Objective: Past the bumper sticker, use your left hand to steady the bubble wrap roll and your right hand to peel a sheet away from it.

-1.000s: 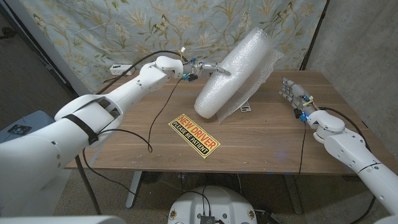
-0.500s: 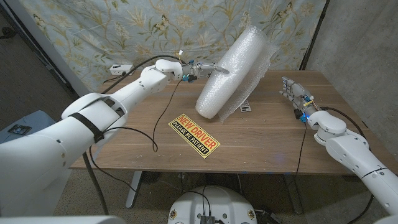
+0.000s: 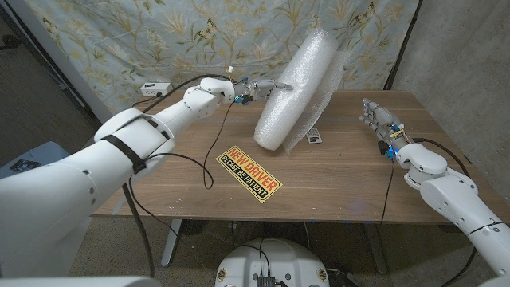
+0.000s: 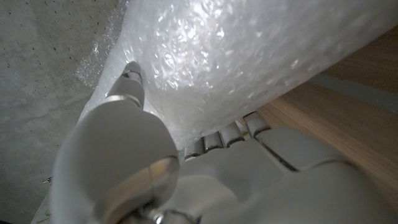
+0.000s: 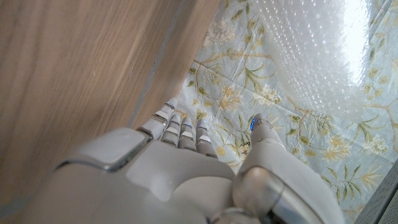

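- Overhead, the bubble wrap roll (image 3: 296, 89) stands tilted near the bench's (image 3: 335, 179) far edge, past the bumper sticker (image 3: 249, 172) lying toward the near edge; the left robot hand (image 3: 261, 86) grips its side, while the right robot hand (image 3: 376, 119) waits near the right edge, fingers apart, holding nothing.
- Left wrist view: fingers (image 4: 230, 134) press into the bubble wrap roll (image 4: 249, 56).
- Right wrist view: the right robot hand (image 5: 186, 162) is spread and empty, the bubble wrap roll (image 5: 317, 56) apart from it.
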Controlling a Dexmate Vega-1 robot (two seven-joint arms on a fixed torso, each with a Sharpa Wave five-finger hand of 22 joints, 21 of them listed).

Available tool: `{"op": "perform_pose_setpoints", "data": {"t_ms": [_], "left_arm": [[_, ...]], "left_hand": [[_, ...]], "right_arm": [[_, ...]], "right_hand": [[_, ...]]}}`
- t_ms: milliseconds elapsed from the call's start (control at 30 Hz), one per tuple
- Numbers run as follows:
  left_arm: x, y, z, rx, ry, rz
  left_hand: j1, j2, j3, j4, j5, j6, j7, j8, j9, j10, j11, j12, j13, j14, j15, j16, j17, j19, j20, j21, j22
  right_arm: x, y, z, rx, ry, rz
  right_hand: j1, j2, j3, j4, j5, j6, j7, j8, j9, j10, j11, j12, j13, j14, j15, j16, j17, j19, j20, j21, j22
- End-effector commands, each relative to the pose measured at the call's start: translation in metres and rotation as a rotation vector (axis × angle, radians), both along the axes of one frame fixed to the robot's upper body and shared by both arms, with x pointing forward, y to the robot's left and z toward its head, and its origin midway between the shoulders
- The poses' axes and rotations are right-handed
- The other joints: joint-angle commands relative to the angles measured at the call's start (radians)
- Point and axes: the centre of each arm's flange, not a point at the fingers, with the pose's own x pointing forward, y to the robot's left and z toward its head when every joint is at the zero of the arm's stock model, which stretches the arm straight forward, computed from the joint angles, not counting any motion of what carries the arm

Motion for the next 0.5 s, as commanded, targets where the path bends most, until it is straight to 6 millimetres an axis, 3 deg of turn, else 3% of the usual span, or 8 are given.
{"op": "perform_pose_setpoints", "data": {"t_ms": [33,500], "left_arm": [[0.01,-0.003,-0.002,-0.062,0.075,0.039],[0.021,-0.013,-0.004,-0.144,0.145,0.164]], "left_hand": [[0.037,0.042,0.007,0.002,0.008,0.018,0.001,0.024,0.054,0.015,0.001,0.004,0.012,0.012,0.0,0.008,0.001,0.007,0.004,0.01,0.005],[0.036,0.042,0.006,0.003,0.011,0.022,0.002,0.027,0.059,0.017,0.004,0.003,0.018,0.016,0.001,0.01,0.002,0.008,0.006,0.012,0.006]], "right_arm": [[-0.009,0.001,0.006,-0.04,0.001,-0.018],[-0.011,0.004,0.015,-0.078,0.012,-0.027]], "right_hand": [[-0.001,-0.011,-0.001,-0.006,0.004,-0.009,0.019,-0.005,0.003,-0.002,0.009,0.001,0.002,-0.001,0.015,0.003,0.002,0.005,0.01,0.0,0.003],[0.004,-0.023,-0.005,-0.009,0.001,-0.023,0.035,-0.009,0.003,-0.005,0.028,-0.001,0.002,-0.003,0.034,0.001,0.002,0.003,0.024,-0.001,0.003]]}}
